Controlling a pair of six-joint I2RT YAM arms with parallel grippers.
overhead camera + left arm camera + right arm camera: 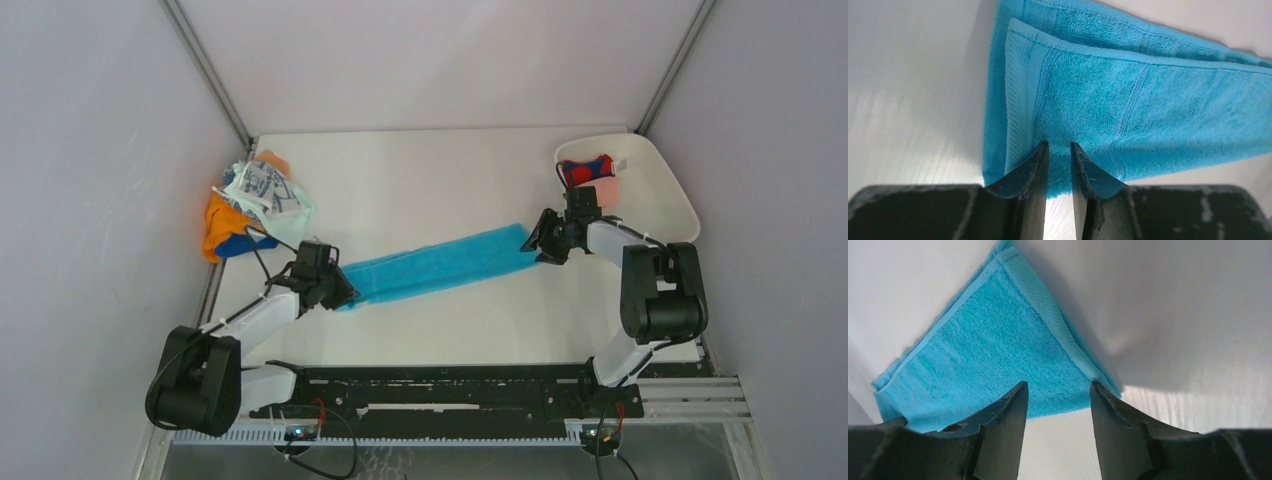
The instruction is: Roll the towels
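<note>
Status: bright blue folded terry towel (440,265) lies flat, spanning between both claws. Left gripper (1057,147): jaws nearly together over towel's hemmed end; pinching or only pressing, can't tell. Right gripper (1058,387): jaws spread, towel corner just ahead, nothing held. Top view alone shows rolled red-and-blue towel (587,170) in white plastic tray (672,180) behind right claw, heap of mixed-colour towels (255,205) beyond left claw.

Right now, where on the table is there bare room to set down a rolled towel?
Two bare patches: the far middle of the table, between the towel pile and the white tray; and the near strip between the blue towel and the base rail. Crowded: the pile's corner and the tray.
</note>
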